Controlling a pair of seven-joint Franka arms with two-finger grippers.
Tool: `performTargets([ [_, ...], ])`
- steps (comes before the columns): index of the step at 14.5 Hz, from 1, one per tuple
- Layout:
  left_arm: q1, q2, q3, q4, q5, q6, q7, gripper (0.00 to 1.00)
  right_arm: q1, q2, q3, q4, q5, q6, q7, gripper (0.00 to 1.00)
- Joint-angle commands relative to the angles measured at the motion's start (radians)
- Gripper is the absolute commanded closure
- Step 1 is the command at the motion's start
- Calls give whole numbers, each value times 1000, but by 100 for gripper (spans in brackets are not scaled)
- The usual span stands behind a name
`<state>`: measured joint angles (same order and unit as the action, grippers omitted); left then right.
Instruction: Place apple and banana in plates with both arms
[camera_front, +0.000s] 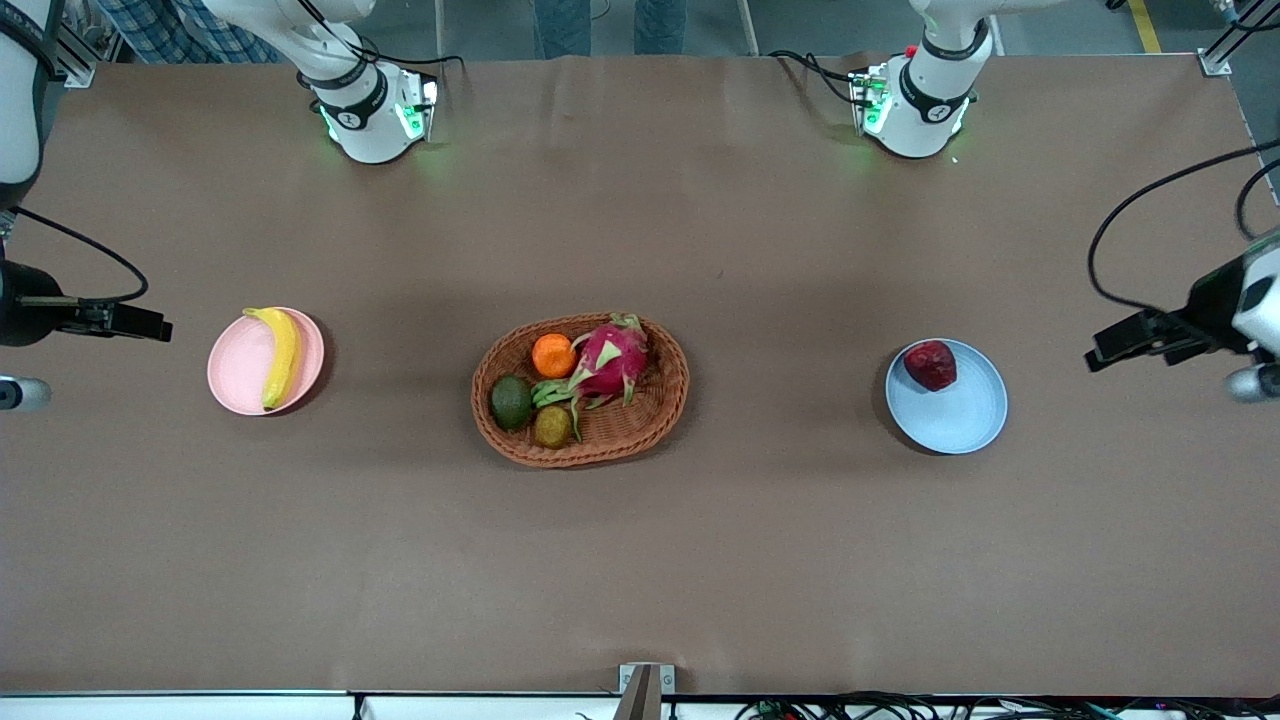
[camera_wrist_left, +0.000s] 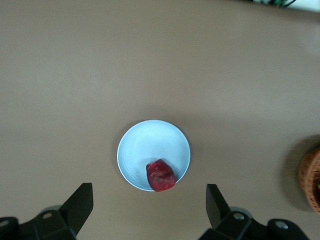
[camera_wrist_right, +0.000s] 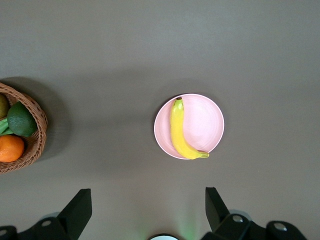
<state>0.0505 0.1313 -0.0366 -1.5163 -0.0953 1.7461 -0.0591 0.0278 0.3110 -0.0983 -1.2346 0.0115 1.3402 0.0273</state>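
The yellow banana (camera_front: 281, 357) lies on the pale pink plate (camera_front: 236, 378) toward the right arm's end of the table; both show in the right wrist view, banana (camera_wrist_right: 179, 131) on plate (camera_wrist_right: 207, 120). The dark red apple (camera_front: 931, 365) sits on the pale blue plate (camera_front: 960, 415) toward the left arm's end; the left wrist view shows the apple (camera_wrist_left: 160, 175) at the plate's (camera_wrist_left: 145, 145) rim. My right gripper (camera_front: 150, 327) is open and empty, high beside the pink plate. My left gripper (camera_front: 1105, 350) is open and empty, high beside the blue plate.
An oval brown wicker basket (camera_front: 660, 415) stands mid-table with a magenta dragon fruit (camera_front: 612, 360), an orange (camera_front: 553, 355), a green avocado (camera_front: 511, 402) and a small brownish fruit (camera_front: 552, 427). The arm bases (camera_front: 375, 110) (camera_front: 915, 105) stand at the table's edge farthest from the front camera.
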Motion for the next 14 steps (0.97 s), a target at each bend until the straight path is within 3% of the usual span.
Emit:
performTargets([
  [1, -3, -74, -13, 5, 22, -25, 25, 1, -8, -50, 0, -35, 8, -10, 6, 0],
  [5, -8, -116, -46, -8, 43, -102, 32, 1, -6, -191, -3, -236, 8, 109, 5, 0],
  [7, -6, -113, -115, -15, 144, -103, 13, 1, 1, -257, -4, -314, 8, 151, 5, 0],
  [14, 54, -114, -98, -4, 71, -99, 44, 0, -23, -371, 3, -374, 8, 137, 5, 0],
])
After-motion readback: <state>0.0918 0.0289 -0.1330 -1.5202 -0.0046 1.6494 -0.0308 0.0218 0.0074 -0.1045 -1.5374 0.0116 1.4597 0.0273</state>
